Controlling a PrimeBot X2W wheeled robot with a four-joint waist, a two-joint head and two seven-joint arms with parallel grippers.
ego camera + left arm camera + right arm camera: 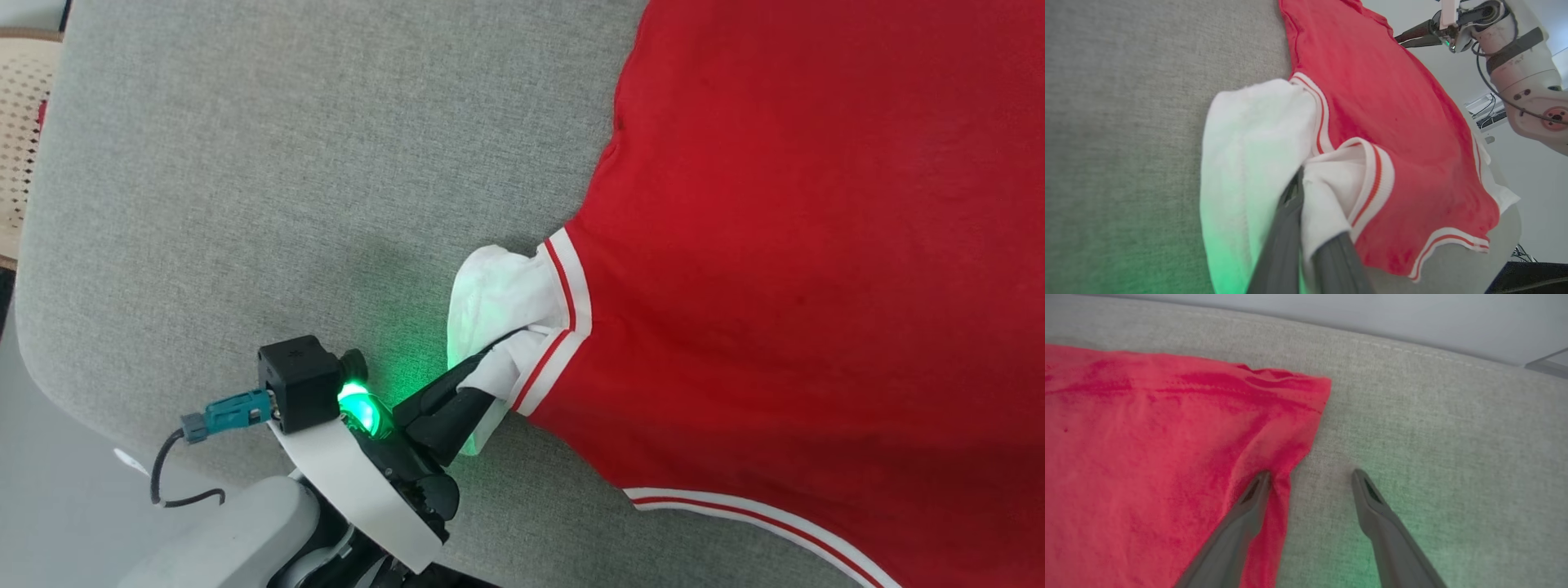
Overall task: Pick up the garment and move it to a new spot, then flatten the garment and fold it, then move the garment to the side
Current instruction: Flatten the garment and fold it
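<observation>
Your left gripper [490,359] clamped the garment [775,245] by its white sleeve [498,286], at eight o'clock, likely to stretch it flat. Your right gripper [1311,473] straddled another edge, open.

Pale forearm [237,531] bears black box [298,384], teal plug [237,411], perhaps green lamp [359,408], dark left gripper [500,349].

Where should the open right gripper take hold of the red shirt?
Probably the free edge of the garment near its corner, coming from the bare grey cushion side. A raised fold sits there between the open fingers of the right gripper, while the left gripper holds the white sleeve.
</observation>
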